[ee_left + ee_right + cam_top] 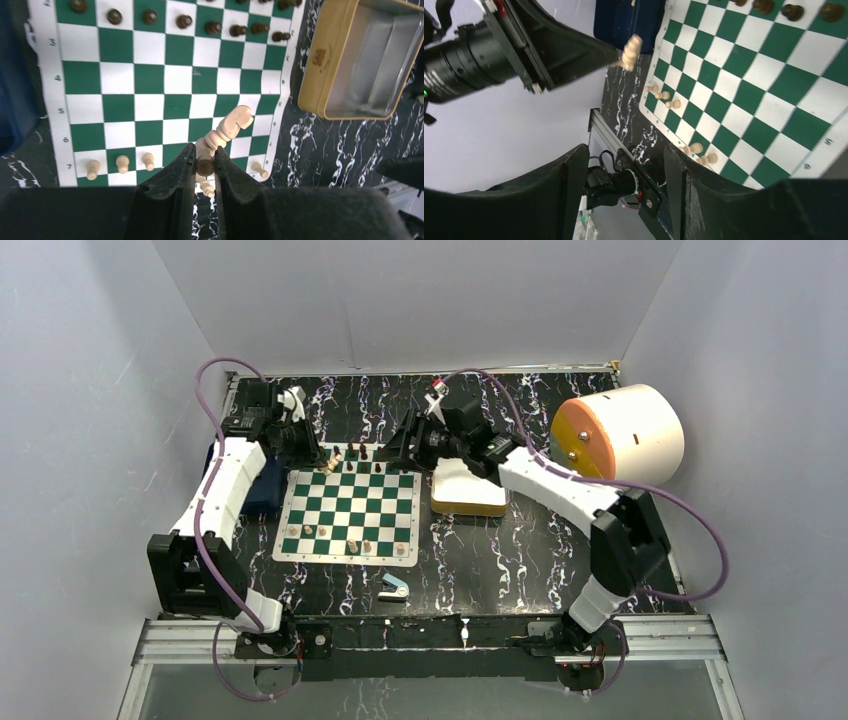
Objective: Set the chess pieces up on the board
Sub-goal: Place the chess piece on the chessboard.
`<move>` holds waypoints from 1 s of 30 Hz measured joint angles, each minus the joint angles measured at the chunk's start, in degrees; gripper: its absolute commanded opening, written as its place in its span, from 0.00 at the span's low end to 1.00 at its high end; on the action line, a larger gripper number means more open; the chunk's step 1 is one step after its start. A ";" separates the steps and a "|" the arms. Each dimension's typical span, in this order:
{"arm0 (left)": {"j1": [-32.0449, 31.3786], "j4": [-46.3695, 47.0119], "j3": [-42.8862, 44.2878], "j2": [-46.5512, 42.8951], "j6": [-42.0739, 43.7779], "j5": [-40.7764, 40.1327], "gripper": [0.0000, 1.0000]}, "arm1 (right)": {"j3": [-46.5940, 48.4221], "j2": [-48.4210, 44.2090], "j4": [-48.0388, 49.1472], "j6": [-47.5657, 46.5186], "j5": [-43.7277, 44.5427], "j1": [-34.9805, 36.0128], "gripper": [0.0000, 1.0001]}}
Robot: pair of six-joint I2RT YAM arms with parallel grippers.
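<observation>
The green and white board (350, 502) lies on the left half of the table. My left gripper (204, 165) is shut on a pale beige knight-like piece (231, 126) and holds it in the air; in the top view the left gripper (322, 455) is over the board's far left corner. Dark brown pieces (184, 21) stand along one edge row, and pale pawns (122, 162) along the opposite row. My right gripper (624, 190) is open and empty, hovering by the board's far right corner (400, 450). Its view shows the held pale piece (630, 51).
An open silver tin (468, 490) lies right of the board, also in the left wrist view (360, 60). A dark blue tray (258, 488) sits left of it. A blue-and-white stapler (394, 587) lies near the front. A white cylinder with an orange face (617, 433) stands at the far right.
</observation>
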 measured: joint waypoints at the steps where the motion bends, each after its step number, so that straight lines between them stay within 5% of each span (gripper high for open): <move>1: -0.66 -0.26 -0.46 -0.26 0.04 0.37 0.05 | 1.38 1.79 0.63 1.14 -0.79 0.07 0.62; 13: -2.78 -1.33 -3.41 -5.16 1.01 2.86 0.05 | 12.87 20.00 2.58 7.85 -9.55 0.11 0.60; 30: -6.03 -1.03 -4.13 -5.25 2.05 3.63 0.03 | 20.15 24.26 -2.01 7.43 -16.65 0.11 0.63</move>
